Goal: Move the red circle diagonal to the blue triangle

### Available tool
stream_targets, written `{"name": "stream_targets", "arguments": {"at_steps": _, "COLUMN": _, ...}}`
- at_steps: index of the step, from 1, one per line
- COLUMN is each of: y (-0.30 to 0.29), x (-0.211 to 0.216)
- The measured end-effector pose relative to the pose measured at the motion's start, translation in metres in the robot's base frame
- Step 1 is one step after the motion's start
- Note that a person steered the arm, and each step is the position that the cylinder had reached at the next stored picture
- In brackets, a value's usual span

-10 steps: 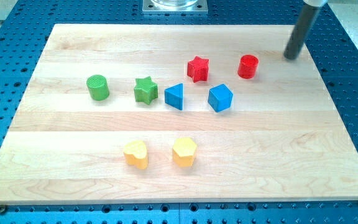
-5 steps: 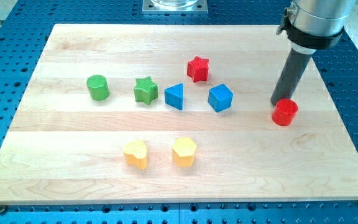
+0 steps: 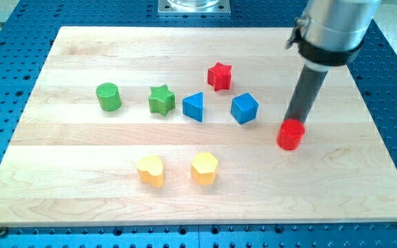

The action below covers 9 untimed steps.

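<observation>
- Position: the red circle [image 3: 290,135] sits toward the view's right, below and to the right of the blue cube-like block [image 3: 244,108] and well apart from the blue triangle [image 3: 194,107].
- End effector: there is no pincer to release or clench — only a rod. My tip [image 3: 291,124] rests against the circle's upper edge, on the side toward the view's top.
- Risk: contact above centre drives the block toward the view's bottom; an off-centre push would likely let the round block slip sideways off the tip.
- Risk: a leftward course passes near the yellow hexagon-like block [image 3: 204,168] and the yellow heart [image 3: 150,170]; clipping either would disturb them.
- Orientation: the circle stands upright — a short cylinder with a vertical axis and no distinguishable heading.
</observation>
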State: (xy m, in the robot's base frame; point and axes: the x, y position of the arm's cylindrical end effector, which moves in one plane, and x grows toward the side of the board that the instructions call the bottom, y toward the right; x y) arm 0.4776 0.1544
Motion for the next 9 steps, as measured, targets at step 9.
{"name": "stream_targets", "arguments": {"at_steps": 9, "y": 0.025, "x": -0.048}}
